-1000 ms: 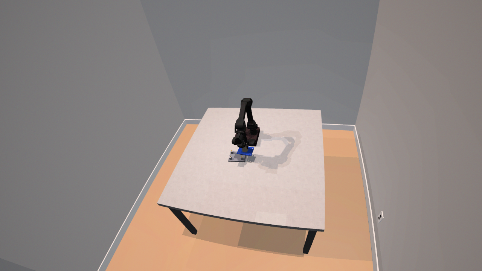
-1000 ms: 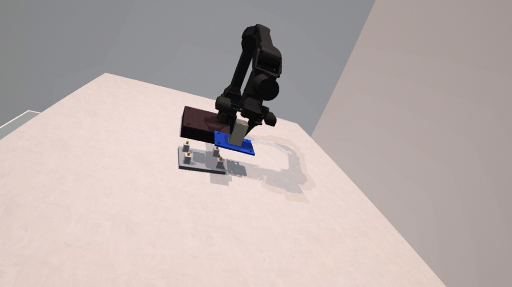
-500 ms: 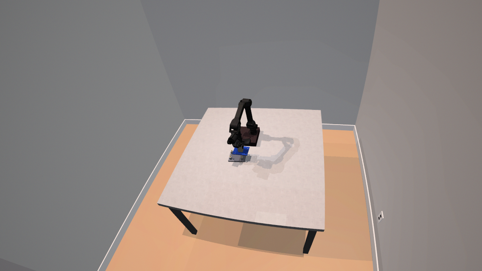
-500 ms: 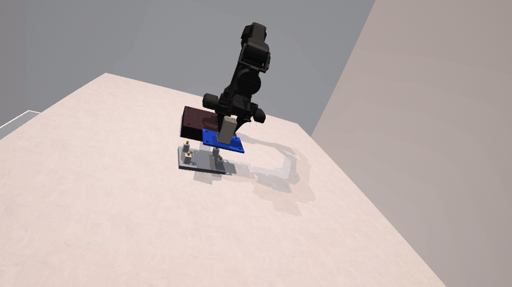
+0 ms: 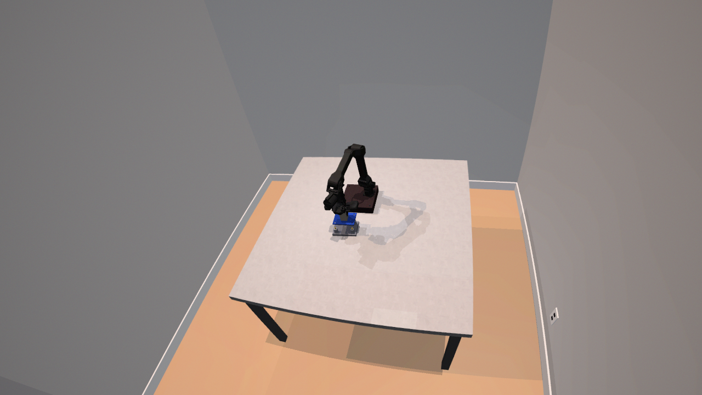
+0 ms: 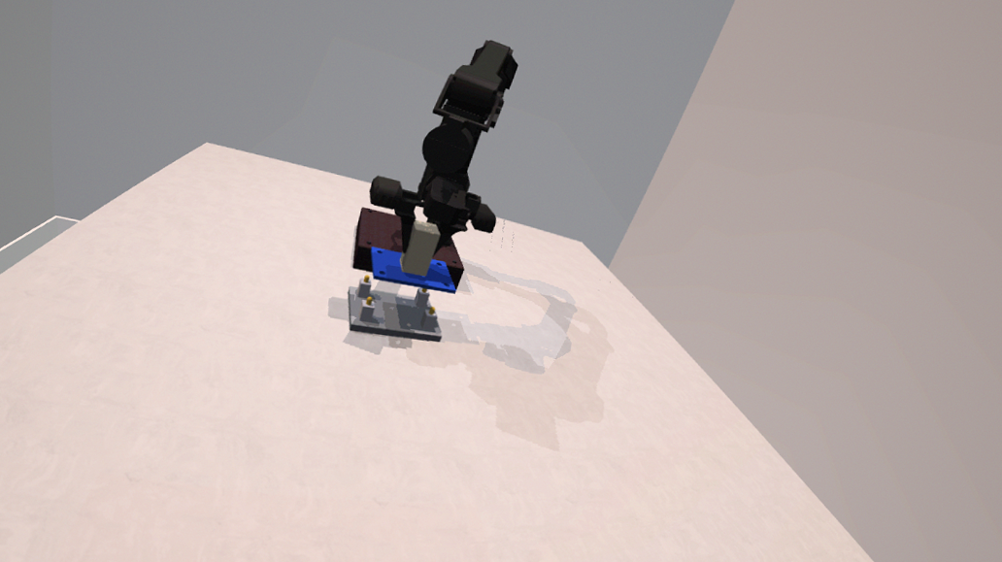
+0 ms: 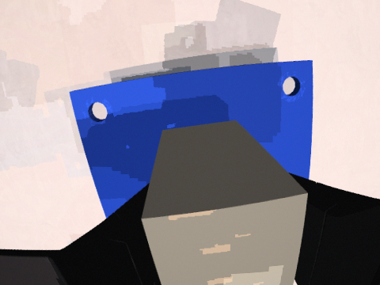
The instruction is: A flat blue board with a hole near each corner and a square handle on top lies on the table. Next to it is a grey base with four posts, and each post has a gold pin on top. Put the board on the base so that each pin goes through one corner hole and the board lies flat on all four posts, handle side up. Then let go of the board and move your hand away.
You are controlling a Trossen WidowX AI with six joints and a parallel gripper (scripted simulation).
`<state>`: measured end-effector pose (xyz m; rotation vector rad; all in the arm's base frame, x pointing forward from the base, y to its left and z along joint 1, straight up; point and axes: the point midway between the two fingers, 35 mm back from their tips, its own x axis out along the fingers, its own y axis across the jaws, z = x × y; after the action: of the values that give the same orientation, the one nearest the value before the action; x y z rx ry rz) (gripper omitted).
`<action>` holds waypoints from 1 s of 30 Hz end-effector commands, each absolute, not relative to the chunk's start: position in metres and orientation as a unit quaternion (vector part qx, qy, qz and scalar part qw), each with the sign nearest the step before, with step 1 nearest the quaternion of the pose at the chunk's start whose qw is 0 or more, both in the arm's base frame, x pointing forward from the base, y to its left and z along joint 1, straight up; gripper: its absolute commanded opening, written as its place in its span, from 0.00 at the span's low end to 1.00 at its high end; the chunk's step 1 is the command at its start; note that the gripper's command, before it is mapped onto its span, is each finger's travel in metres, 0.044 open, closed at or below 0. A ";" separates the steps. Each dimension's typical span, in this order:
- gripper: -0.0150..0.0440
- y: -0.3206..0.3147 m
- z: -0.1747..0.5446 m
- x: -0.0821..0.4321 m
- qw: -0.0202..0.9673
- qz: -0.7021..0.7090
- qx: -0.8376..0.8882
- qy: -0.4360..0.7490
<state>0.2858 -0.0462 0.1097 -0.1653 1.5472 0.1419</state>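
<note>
In the middle of the top and exterior frames: one arm (image 5: 345,164) (image 6: 474,95), one gripper (image 5: 344,212) (image 6: 421,246) (image 7: 208,180), one dark block (image 5: 365,204) (image 6: 371,234), one blue board (image 5: 337,220) (image 6: 387,266) (image 7: 253,99), one handle (image 5: 344,216) (image 6: 420,250) (image 7: 226,170), one grey base (image 5: 345,233) (image 6: 394,332) (image 7: 245,58). Four posts (image 6: 367,312) and four gold pins (image 6: 369,301) in the exterior frame. Two holes (image 7: 99,111) toward the top of the wrist frame. One table (image 5: 392,285) (image 6: 289,442) (image 7: 348,119); two legs (image 5: 267,321) low in the top frame.

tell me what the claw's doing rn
claw: closed on the square handle of the blue board

In the wrist view, my square grey-beige handle (image 7: 226,241) runs off the bottom edge, and the flat blue board (image 7: 190,95) hides what are probably all four gold-tipped posts.
</note>
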 end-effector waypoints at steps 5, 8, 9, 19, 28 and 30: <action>0.25 -0.052 0.110 0.286 0.710 0.067 -0.077 0.697; 0.25 -0.051 0.110 0.286 0.710 0.066 -0.076 0.697; 0.25 -0.051 0.110 0.286 0.710 0.066 -0.076 0.697; 0.25 -0.052 0.107 0.286 0.710 0.067 -0.078 0.697; 0.25 -0.056 0.099 0.286 0.709 0.072 -0.083 0.696; 0.25 -0.056 0.097 0.285 0.709 0.072 -0.083 0.696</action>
<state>0.2873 -0.0555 0.1011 -0.1802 1.5405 0.1545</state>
